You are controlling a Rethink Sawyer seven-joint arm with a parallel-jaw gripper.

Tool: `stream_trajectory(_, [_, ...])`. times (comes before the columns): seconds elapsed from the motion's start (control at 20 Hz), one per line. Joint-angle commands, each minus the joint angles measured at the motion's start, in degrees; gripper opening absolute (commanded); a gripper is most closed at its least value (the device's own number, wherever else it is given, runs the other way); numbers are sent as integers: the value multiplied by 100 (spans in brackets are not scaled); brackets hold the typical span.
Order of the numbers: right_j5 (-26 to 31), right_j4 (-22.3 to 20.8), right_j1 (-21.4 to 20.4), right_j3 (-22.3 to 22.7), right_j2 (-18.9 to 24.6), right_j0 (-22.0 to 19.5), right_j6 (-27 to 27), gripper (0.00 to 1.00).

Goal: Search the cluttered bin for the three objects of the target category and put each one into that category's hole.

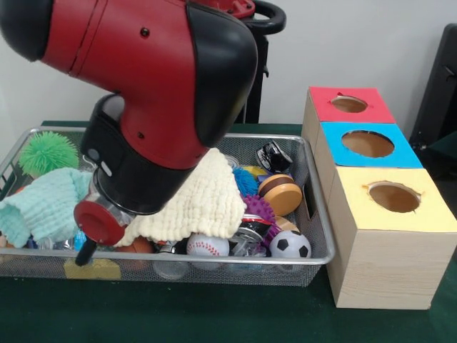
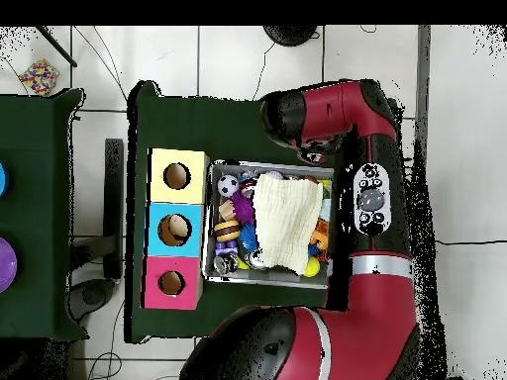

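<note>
The arm bends low over the wire bin and its tip is in sight, but I cannot tell how the gripper is set. Just beside the arm's lower end lies a cream cloth. Below that cloth, along the bin's near wall, I see a baseball and a soccer ball. Beside the bin stands the box with the yellow hole, blue hole and red hole.
</note>
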Motion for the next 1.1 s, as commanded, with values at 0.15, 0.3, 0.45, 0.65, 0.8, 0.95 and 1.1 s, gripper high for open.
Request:
stream_trajectory(0.15, [221,262,-418,454,360,-232,-2181,100])
stream_trajectory(0.3, [265,161,-433,314,273,-203,-2195,100])
stream_trajectory(0.45, [-62,272,-542,426,341,-309,-2080,100])
stream_trajectory(0.65, [-499,853,-746,990,621,-643,-1894,100])
stream_trajectory(0.8, [-125,644,-845,1049,405,-591,-2516,100])
stream_trajectory(0.95, [55,876,-990,1376,541,-756,-2934,100])
stream_trajectory(1.1, [-38,1033,-1193,1726,646,-918,-3218,100])
